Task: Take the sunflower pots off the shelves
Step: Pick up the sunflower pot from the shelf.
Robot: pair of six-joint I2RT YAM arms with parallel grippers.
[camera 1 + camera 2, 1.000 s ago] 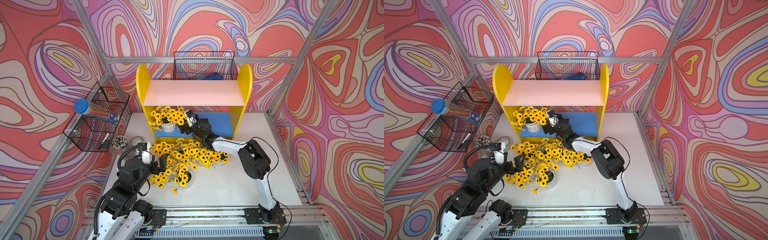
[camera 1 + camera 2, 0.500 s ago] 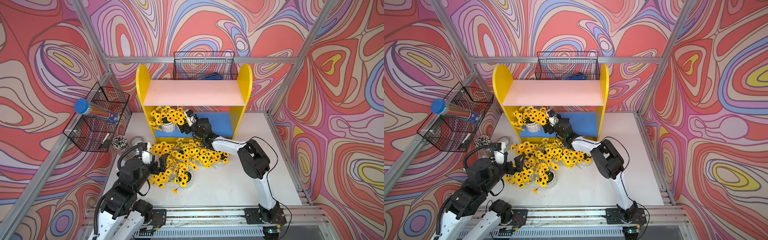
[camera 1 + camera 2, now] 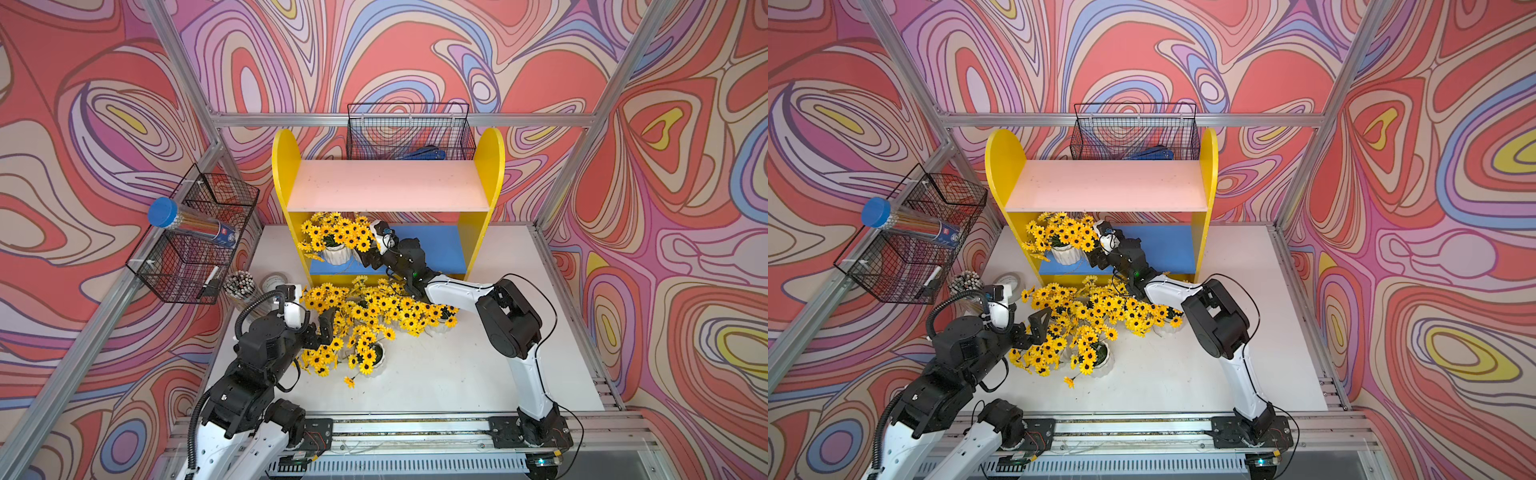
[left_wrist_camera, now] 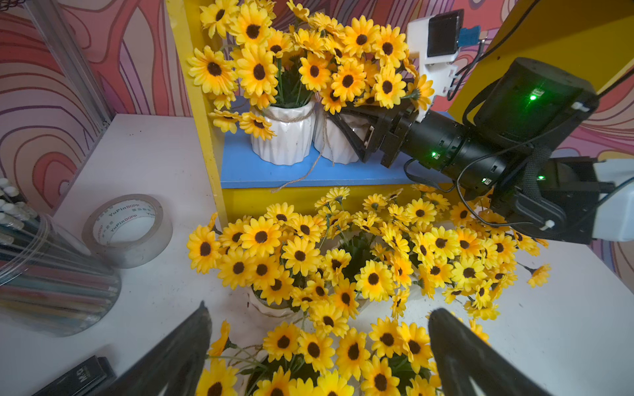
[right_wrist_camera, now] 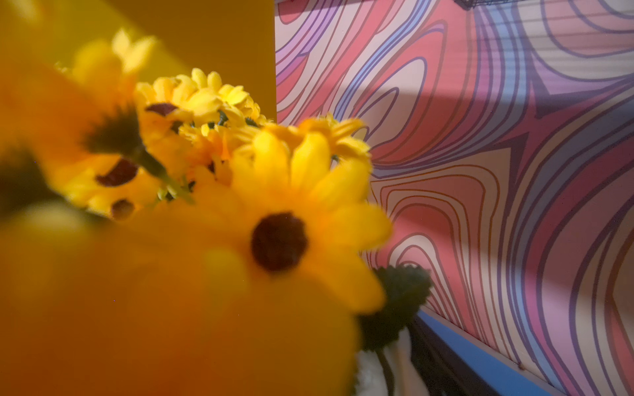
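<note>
The yellow shelves [image 3: 386,191] hold two white ribbed sunflower pots on the blue lower board. The left pot [image 4: 283,137] stands free. My right gripper [image 4: 343,133] is shut on the pot beside it [image 4: 326,144], one black finger across its front; in a top view it sits under the blooms [image 3: 365,259]. In the right wrist view blurred sunflowers [image 5: 267,219] hide the jaws. Several more sunflower pots [image 3: 374,316] crowd the table in front of the shelves. My left gripper [image 4: 319,346] hangs open above them, also seen in a top view [image 3: 1038,322].
A tape roll [image 4: 128,229] and a clear jar of pencils [image 4: 44,274] stand left of the shelves. One wire basket [image 3: 195,241] hangs on the left wall, another [image 3: 409,133] behind the shelves. A loose sunflower [image 3: 349,381] lies on the white table.
My right gripper's jaws have narrowed onto the pot on the blue board. The left arm and the pots on the table have not moved.
</note>
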